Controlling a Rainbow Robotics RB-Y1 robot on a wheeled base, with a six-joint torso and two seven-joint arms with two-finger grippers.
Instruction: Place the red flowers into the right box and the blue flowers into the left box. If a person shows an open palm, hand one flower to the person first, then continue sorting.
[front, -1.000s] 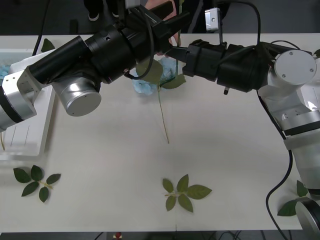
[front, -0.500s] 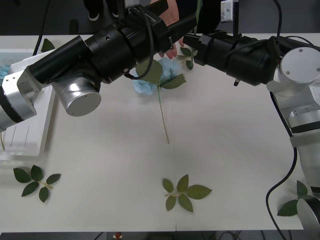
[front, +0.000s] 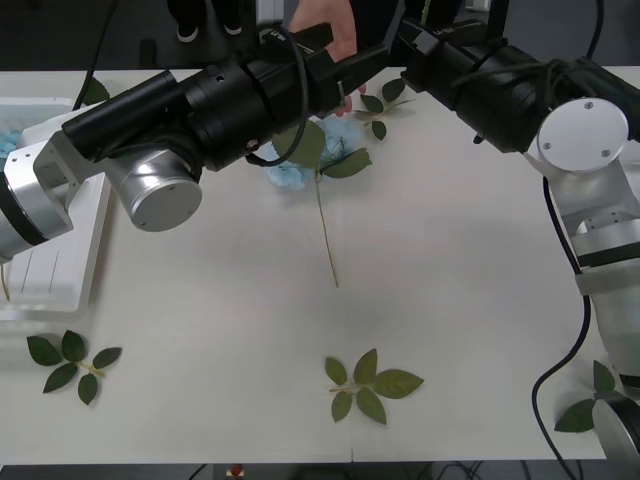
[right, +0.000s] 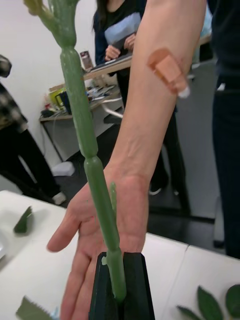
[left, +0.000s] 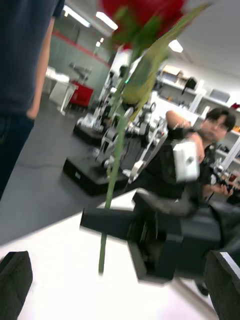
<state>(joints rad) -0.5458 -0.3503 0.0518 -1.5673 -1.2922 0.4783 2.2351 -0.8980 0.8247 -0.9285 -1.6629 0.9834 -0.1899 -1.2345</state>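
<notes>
1 blue flowers (front: 8, 135) cluster inside left box (front: 55, 290).

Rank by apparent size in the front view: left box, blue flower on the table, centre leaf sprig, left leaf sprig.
1. left box, though partly hidden
2. blue flower, stem included
3. centre leaf sprig and left leaf sprig: near alike, not ranked

No readable text, labels, brand names, numbers or signs appeared anywhere — not on the robot arms, the table, the white tray or the room behind.
</notes>
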